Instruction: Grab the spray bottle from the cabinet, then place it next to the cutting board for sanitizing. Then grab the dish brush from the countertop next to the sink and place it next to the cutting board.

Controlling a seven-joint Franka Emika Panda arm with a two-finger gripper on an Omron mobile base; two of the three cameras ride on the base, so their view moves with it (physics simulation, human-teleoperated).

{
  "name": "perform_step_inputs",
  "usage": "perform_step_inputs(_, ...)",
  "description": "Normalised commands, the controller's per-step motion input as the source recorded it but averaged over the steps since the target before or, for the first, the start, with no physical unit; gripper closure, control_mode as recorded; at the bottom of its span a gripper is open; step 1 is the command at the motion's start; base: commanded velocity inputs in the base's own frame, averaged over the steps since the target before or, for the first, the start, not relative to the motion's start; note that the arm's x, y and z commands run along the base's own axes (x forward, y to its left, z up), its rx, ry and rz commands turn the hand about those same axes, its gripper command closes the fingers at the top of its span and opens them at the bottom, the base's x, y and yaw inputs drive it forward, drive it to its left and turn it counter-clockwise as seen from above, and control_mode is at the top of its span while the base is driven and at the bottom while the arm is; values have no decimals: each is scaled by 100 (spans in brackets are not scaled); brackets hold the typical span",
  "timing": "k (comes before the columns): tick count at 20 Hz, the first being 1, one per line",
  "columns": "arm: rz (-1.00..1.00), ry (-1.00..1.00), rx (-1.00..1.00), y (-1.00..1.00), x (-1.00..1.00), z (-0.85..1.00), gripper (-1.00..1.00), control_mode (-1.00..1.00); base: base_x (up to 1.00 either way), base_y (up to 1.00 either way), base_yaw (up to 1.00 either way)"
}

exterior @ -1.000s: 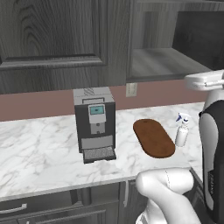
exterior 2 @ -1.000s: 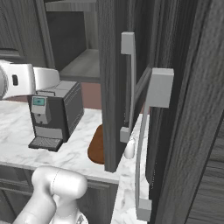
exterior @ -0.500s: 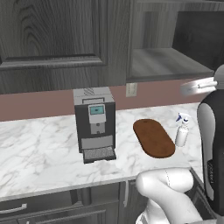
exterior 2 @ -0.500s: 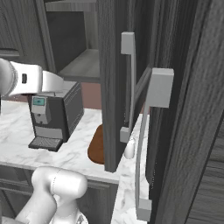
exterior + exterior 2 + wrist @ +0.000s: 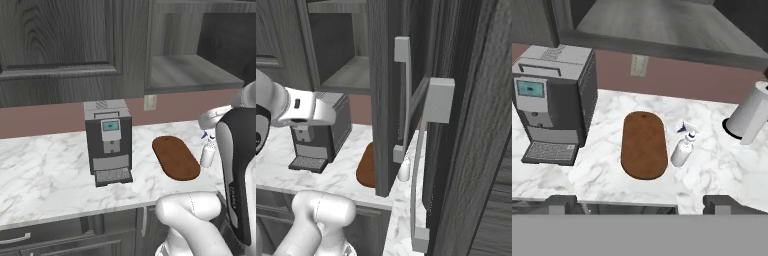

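Spray bottle stood upright on the marble, just beside the oval board.

The small white spray bottle [image 5: 683, 149] with its blue-and-white trigger head stood on the veined white countertop [image 5: 45, 170], beside the smooth reddish-brown cutting board [image 5: 644, 144], whose long axis ran from the counter's front edge toward the wall. The gripper [image 5: 639, 204] was wide open and empty.

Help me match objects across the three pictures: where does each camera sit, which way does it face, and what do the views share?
Left base view: behind the arm's left, looking down at the countertop; white arm at lower right.
Right base view: behind its right, past the open cabinet door; arm at left.
Hand view: above the counter, looking down; open pincer tips at the bottom.
Shared: cutting board, spray bottle beside it, coffee machine.
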Motion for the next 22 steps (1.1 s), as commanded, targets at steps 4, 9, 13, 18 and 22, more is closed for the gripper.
perform_step_inputs(4,0,11,0,3,-2,-23,-100,100,-6,3,0)
perform_step_inputs(9,0,0,0,0,0,0,-100,100,-51,26,0)
perform_step_inputs(13,0,0,0,0,0,0,-100,100,-80,44,0)
perform_step_inputs(18,0,0,0,0,0,0,-100,100,-71,88,2)
perform_step_inputs(22,0,0,0,0,0,0,-100,100,-18,100,16)
